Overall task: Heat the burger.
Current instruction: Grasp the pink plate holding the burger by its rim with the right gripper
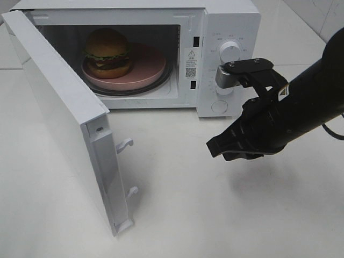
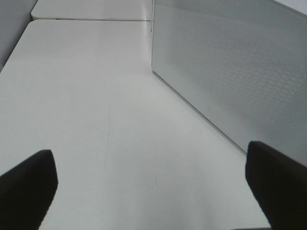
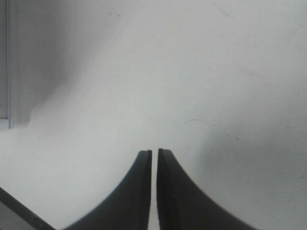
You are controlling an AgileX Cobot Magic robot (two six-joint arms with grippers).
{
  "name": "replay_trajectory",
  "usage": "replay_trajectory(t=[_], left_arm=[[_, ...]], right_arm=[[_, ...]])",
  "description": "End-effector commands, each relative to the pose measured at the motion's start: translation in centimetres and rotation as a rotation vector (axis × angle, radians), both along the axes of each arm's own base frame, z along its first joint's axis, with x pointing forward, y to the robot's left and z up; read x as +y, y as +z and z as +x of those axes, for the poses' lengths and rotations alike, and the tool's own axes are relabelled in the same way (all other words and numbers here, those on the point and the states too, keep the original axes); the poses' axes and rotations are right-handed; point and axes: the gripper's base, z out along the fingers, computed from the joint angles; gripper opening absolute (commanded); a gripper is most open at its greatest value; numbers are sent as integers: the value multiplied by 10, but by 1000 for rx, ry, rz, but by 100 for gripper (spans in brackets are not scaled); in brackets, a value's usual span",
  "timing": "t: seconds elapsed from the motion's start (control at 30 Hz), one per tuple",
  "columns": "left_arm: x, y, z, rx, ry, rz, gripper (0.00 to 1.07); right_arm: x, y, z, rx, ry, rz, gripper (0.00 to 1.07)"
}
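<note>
Exterior high: a white microwave stands at the back of the white table. Its door is swung wide open toward the left of the view. The burger is inside the cavity, upright on a pink plate, toward the plate's left side. The right gripper hangs over the table in front of the control panel, below the upper knob. It is clear of the microwave and holds nothing.

Left wrist: the left gripper sits low over the table. Its dark fingers are spread wide apart with only bare table between them. A pale panel with a fine dot pattern stands close alongside one finger.

Right wrist: the fingers are drawn together, leaving only a hairline slit, and nothing is caught between them. Plain table lies beneath. A white edge shows at the margin of the view; I cannot tell which part it is.
</note>
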Motion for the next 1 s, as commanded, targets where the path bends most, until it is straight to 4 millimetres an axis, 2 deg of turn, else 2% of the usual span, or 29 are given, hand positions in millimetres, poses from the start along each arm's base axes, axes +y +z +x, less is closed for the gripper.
replay_trajectory(t=[0.03,0.47,0.53,0.93,1.0], left_arm=[[0,0,-1,-5,1,-8,100],[0,0,-1,-5,1,-8,100],[0,0,-1,-5,1,-8,100],[0,0,-1,-5,1,-8,100],[0,0,-1,-5,1,-8,100]], right_arm=[[0,14,4,-19,119,-72,8],[3,41,5,-42,527,-255,8],[3,46,6,-81,633,-294,8],[3,60,13,-260,980,-462,10],[3,61,14,-308,1082,-500,11]])
